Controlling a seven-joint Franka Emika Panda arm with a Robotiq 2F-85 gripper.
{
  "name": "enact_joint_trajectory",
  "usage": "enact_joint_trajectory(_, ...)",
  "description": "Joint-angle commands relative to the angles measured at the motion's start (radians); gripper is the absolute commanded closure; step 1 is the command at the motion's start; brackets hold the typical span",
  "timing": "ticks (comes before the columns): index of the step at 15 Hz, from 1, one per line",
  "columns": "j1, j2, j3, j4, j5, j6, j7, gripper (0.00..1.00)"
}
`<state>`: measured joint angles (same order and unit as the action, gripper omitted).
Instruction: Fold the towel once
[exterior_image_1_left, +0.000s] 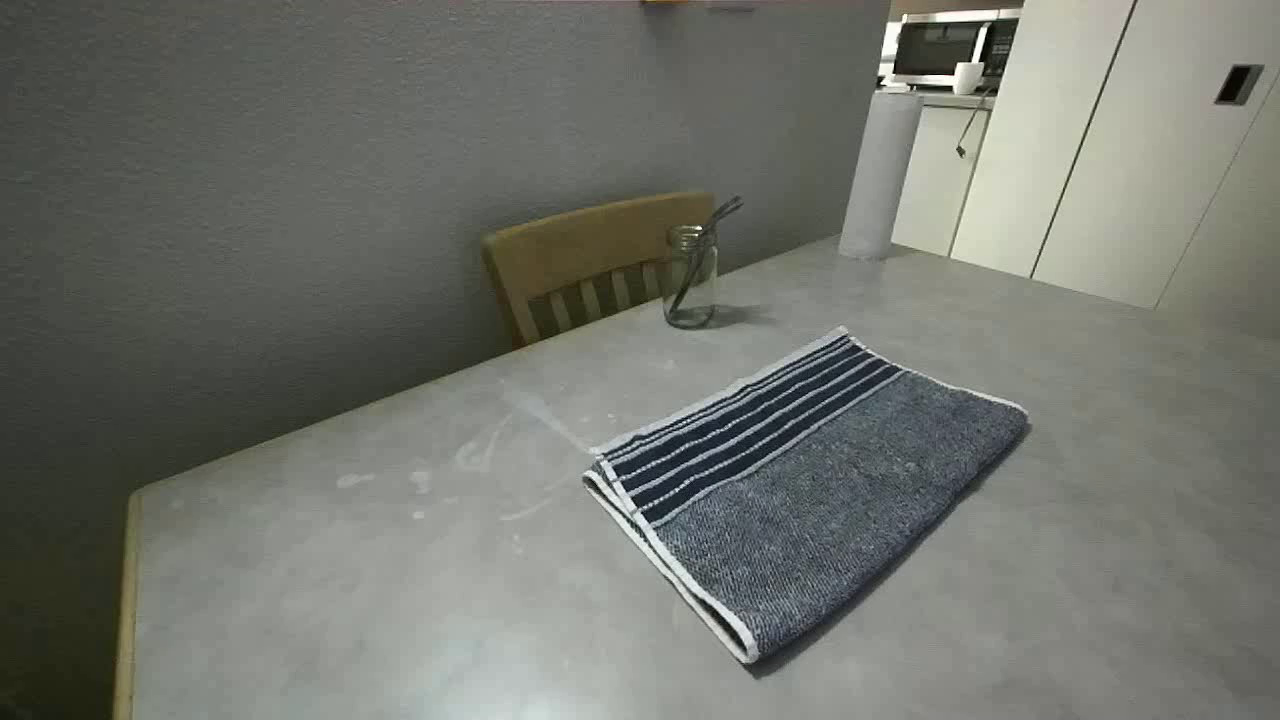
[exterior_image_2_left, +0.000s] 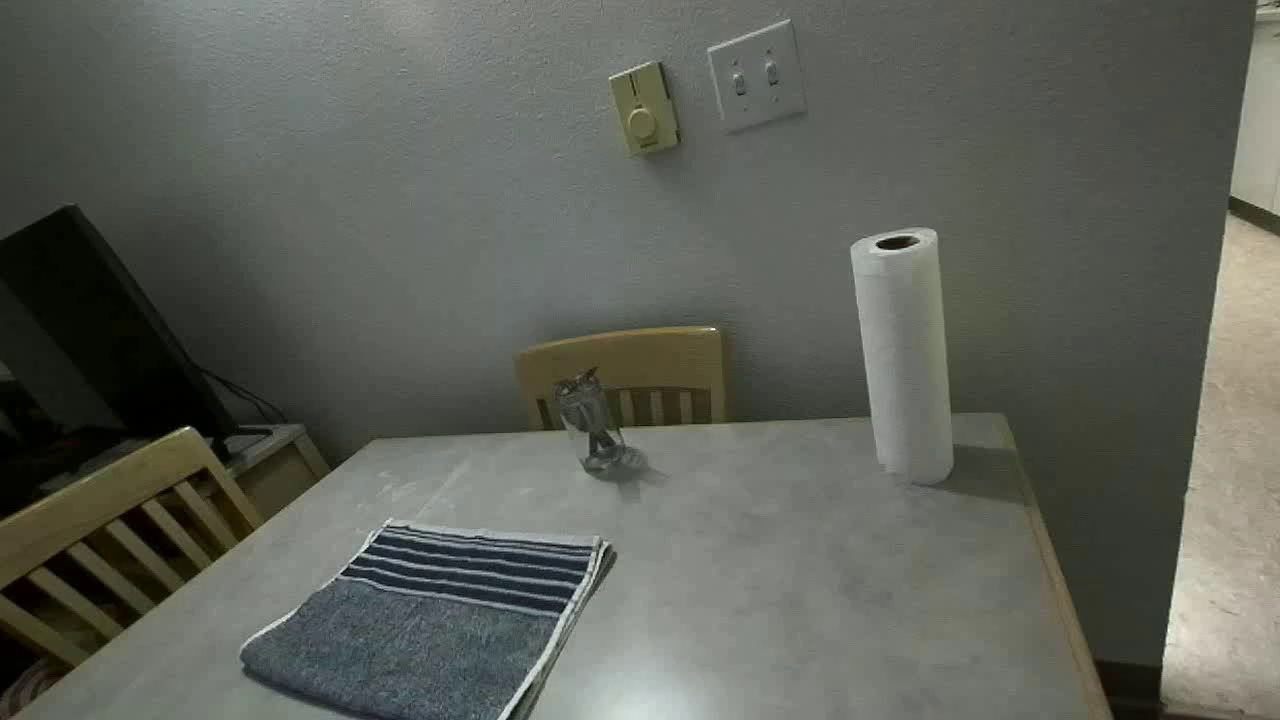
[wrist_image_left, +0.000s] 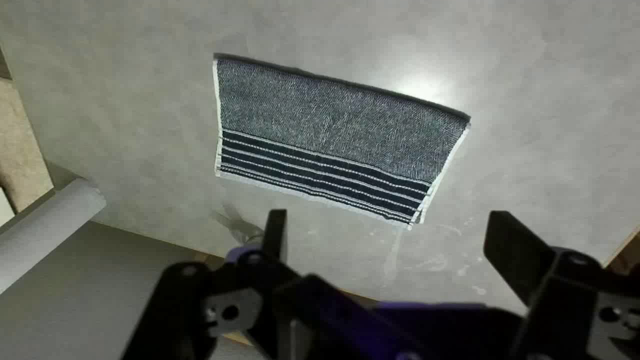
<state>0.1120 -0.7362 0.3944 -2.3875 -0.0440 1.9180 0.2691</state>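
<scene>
The blue-grey towel (exterior_image_1_left: 850, 480) lies on the grey table, doubled over on itself in a flat rectangle. Its white-striped end is on top along one long side, and a rounded fold runs along the opposite long side. Pale edges of the two layers show at a short side, slightly offset. It also shows in an exterior view (exterior_image_2_left: 430, 630), cut by the lower border, and in the wrist view (wrist_image_left: 330, 130). My gripper (wrist_image_left: 389, 231) is open with nothing between its fingers. It is above the table, apart from the towel. Neither exterior view shows it.
A glass jar with utensils (exterior_image_1_left: 690, 280) stands near the towel's striped side; it also shows in an exterior view (exterior_image_2_left: 592, 430). A paper towel roll (exterior_image_2_left: 905, 360) stands upright near a table (exterior_image_2_left: 820, 600) edge. A wooden chair (exterior_image_1_left: 590, 245) stands between table and wall.
</scene>
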Motion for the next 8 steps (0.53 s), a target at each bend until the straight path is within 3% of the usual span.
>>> enact_joint_trajectory(1,0.023,0.008,-0.016,0.004,-0.016,-0.004,0.014,0.00)
enact_joint_trajectory(8,0.013,0.035,-0.031,-0.023,-0.011,0.029,0.022,0.00)
